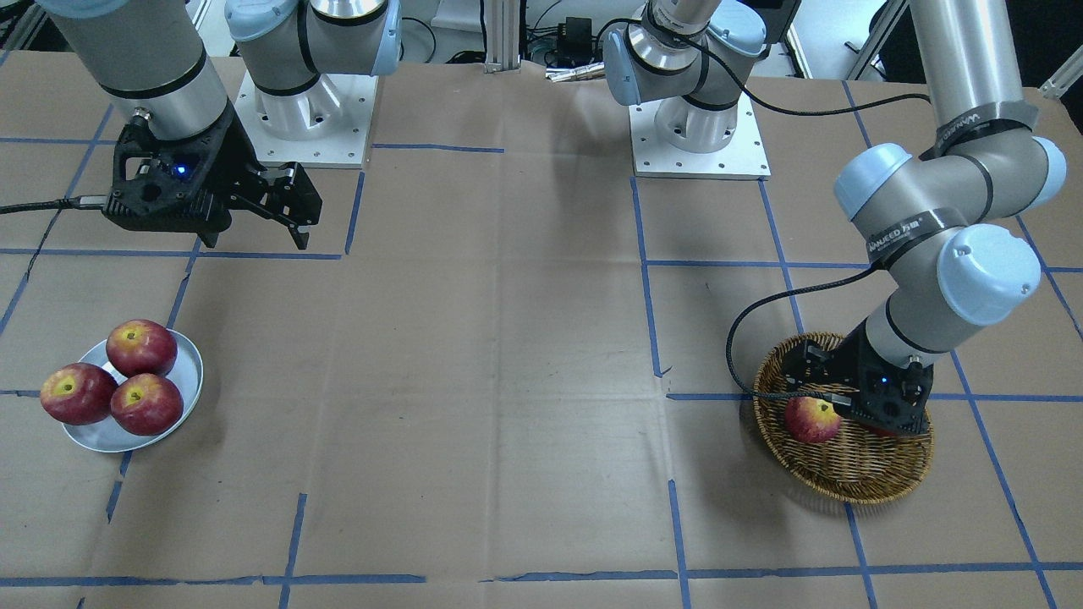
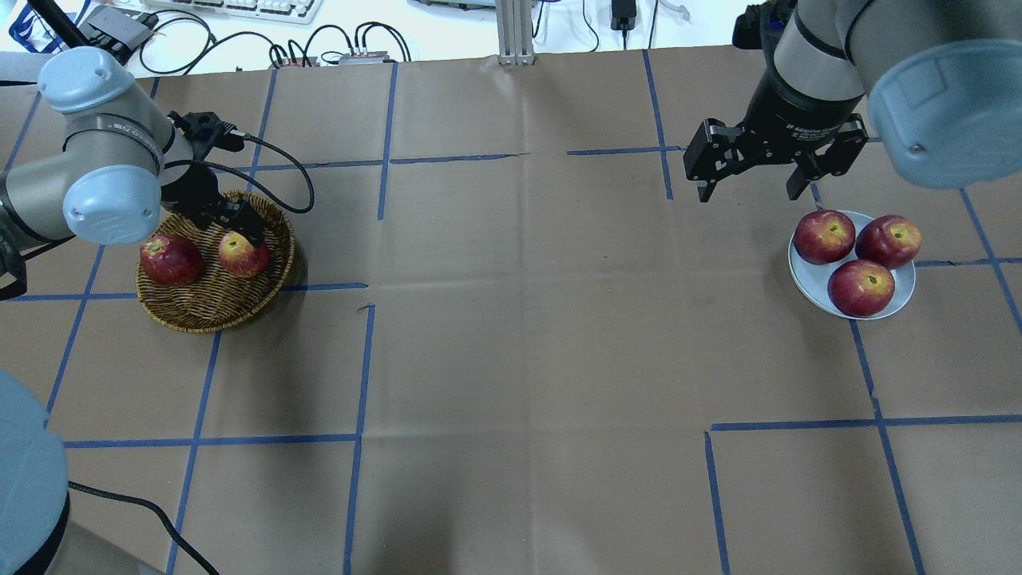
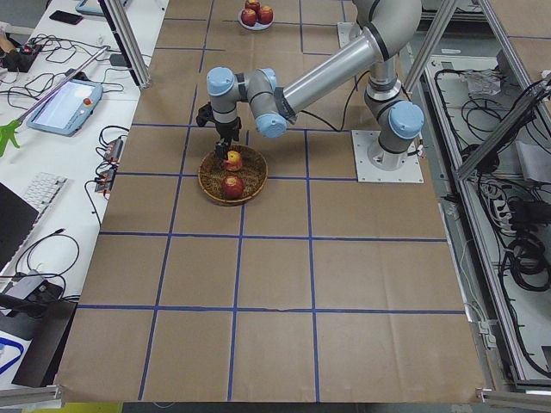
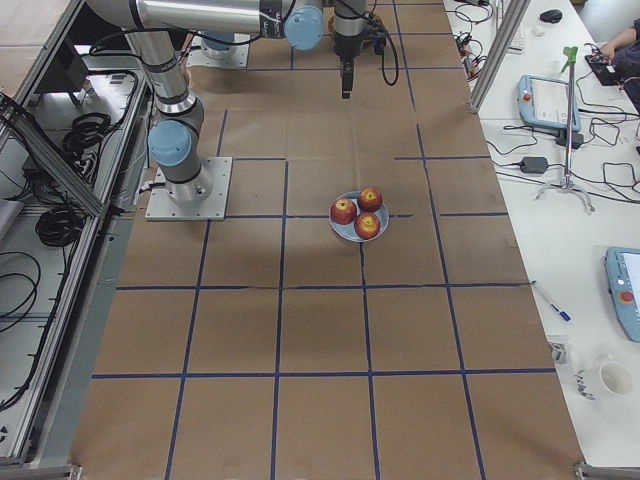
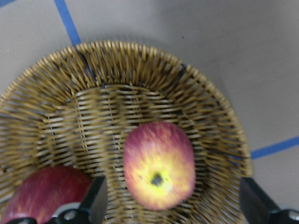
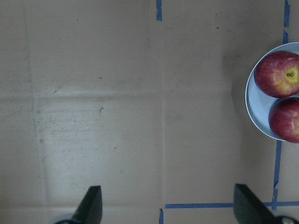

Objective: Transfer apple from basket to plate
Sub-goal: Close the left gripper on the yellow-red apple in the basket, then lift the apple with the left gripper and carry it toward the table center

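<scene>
The apple [image 2: 242, 254], streaky red with a broad yellow blush, lies in the wicker basket [image 2: 215, 307] on the table's left. My left gripper [image 2: 238, 231] is open just above it. In the left wrist view the apple [image 5: 159, 165] sits between the two spread fingers [image 5: 98, 203], which do not touch it. The plate [image 2: 806, 275] lies at the right and holds three dark-red apples. My right gripper [image 2: 749, 192] is open and empty, hovering over the table behind and left of the plate.
A darker red apple [image 2: 170, 259] lies in the basket to the left of the streaky one, close to the left finger in the left wrist view [image 5: 42, 196]. Brown paper with blue tape lines [image 2: 367, 359] covers the table.
</scene>
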Robot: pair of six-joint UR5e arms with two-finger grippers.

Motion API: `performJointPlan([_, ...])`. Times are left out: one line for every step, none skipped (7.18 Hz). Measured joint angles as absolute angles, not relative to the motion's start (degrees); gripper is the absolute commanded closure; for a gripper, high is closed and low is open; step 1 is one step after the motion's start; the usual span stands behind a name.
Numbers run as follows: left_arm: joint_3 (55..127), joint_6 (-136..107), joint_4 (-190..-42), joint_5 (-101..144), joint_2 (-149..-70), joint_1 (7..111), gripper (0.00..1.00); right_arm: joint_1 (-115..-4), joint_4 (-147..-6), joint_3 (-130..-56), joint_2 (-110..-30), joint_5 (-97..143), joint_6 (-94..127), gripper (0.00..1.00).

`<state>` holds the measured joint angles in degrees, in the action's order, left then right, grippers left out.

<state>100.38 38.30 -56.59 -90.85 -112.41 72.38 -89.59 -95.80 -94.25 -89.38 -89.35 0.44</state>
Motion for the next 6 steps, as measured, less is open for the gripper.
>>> performJointPlan([100.32,38.76,-55.53,-90.86,-113.87,72.35,0.01,-89.57,-95.8,-94.25,-89.38,-89.32,0.44,0.0])
performJointPlan([100.3,39.05,-55.01,-90.87,-115.18,72.31,0.02,-89.56,-95.8,-94.25,-89.38,-89.31,0.44,0.0])
performJointPlan([100.2,39.34,-54.64,-90.88,-116.1,72.28,0.12,-89.56,-95.8,-94.25,-89.38,-89.3,0.44,0.0])
performJointPlan([100.15,39.71,-54.38,-90.88,-116.74,72.16,0.28,-89.56,-95.8,-94.23,-89.38,-89.3,0.44,0.0])
performJointPlan([100.17,40.1,-54.25,-90.88,-117.16,72.01,0.4,-89.56,-95.8,-94.22,-89.39,-89.3,0.44,0.0])
performJointPlan([100.21,40.33,-54.23,-90.88,-117.36,71.94,0.43,-89.56,-95.8,-94.22,-89.39,-89.3,0.44,0.0])
